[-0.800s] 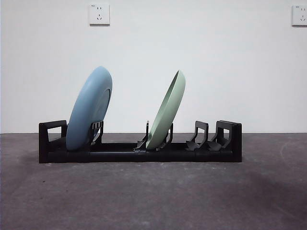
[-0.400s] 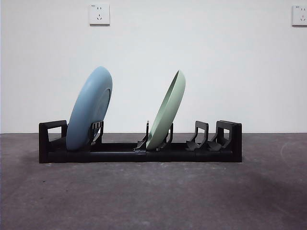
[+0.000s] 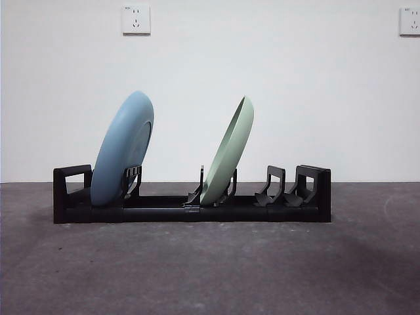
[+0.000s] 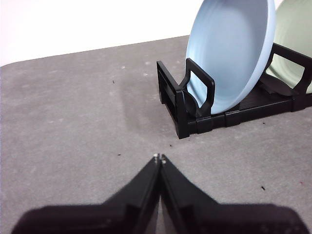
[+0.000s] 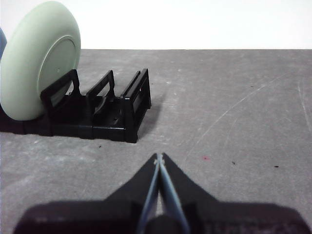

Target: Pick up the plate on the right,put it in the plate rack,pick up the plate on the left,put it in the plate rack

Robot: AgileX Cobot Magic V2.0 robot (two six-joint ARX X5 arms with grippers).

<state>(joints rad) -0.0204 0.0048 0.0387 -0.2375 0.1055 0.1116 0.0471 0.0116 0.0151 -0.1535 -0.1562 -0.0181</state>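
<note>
Hidden or cut off: front view shows neither arm. In the left wrist view the green plate (image 4: 296,34) is cut by the picture's edge and partly behind the blue plate (image 4: 229,53). In the right wrist view only a sliver of the blue plate shows at the edge.
Left gripper (image 4: 159,158): fingers pressed together, tips meeting, holding nothing; above bare table (image 4: 73,122), near the rack's blue-plate end, apart from it.
Right gripper (image 5: 159,157): fingers pressed together, holding nothing; above the table, near the rack's other end, apart from it.
Plate rack (image 3: 190,209): long, low, black; lies across the grey table (image 3: 210,269); blocky ends, upright dividers.
Blue plate (image 3: 122,149): stands on edge in a slot at one end of the rack, tilted, resting against a divider.
Green plate (image 3: 228,152): stands on edge in a middle slot, tilted the same way; well apart from the blue plate.
Writing: none readable. Two white wall sockets (image 3: 136,19) on the wall; the second (image 3: 409,21) is cut off at the picture's edge.
</note>
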